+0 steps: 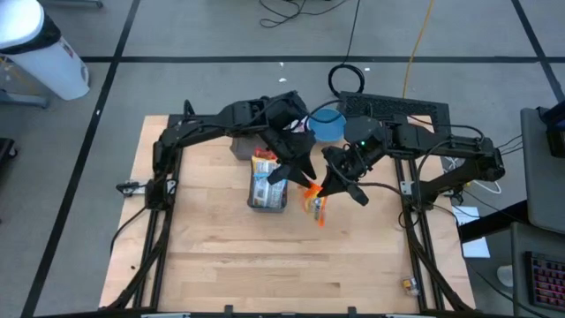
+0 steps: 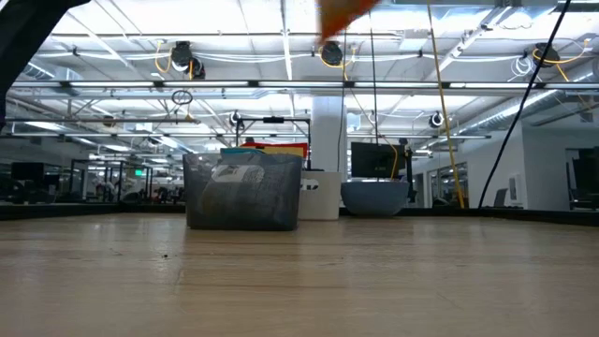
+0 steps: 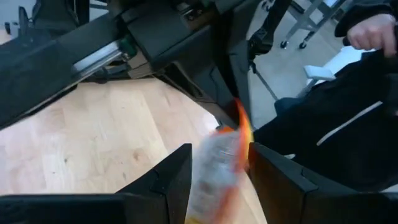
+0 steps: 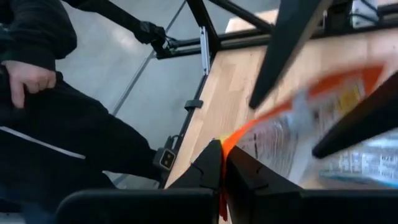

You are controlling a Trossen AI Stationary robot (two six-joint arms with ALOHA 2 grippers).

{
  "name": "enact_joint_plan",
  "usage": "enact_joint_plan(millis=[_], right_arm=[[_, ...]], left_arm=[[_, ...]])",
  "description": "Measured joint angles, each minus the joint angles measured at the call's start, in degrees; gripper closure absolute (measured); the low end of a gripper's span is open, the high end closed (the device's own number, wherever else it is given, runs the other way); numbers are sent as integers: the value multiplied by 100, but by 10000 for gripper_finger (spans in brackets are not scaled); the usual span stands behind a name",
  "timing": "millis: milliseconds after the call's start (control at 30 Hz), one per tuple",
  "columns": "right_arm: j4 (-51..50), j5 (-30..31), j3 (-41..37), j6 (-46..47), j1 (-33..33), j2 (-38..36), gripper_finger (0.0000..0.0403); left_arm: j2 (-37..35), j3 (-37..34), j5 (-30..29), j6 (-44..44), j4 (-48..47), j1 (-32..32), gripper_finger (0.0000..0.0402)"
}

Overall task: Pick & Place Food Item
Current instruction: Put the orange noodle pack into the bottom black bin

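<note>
A clear food packet with orange edges (image 1: 314, 203) hangs in the air just right of a grey mesh basket (image 1: 267, 187) that holds other packets. My right gripper (image 1: 325, 189) is shut on the packet. My left gripper (image 1: 295, 175) is open, its two fingers standing on either side of the packet (image 3: 214, 168); I cannot tell whether they touch it. In the low view the packet shows only as an orange blur at the top (image 2: 342, 19), high above the table. A blue bowl (image 1: 328, 124) stands at the table's far edge. My right gripper pinches the packet's orange sealed edge (image 4: 231, 138) between its two fingers, at one corner. The fingers come from the table's right side, slanting down. The packet is lifted clear of the table and stretches away from the fingertips toward the left gripper.
The basket (image 2: 243, 192), a small white box (image 2: 318, 195) and the bowl (image 2: 374, 197) stand in a row at the far side. A person in dark clothes stands beyond the table's near edge, a hand showing (image 3: 373, 31). Bare wood lies toward the near edge (image 1: 282, 265).
</note>
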Motion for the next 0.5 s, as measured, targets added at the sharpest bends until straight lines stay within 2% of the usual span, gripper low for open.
enact_joint_plan(millis=[300,500], right_arm=[[92,-1,-2,-12,-15,0,403],[164,-5,-2,1,-13,0,403]], left_arm=[[40,0,6,-67,-11,-83,238],[35,0,16,-25,-27,-144,291]])
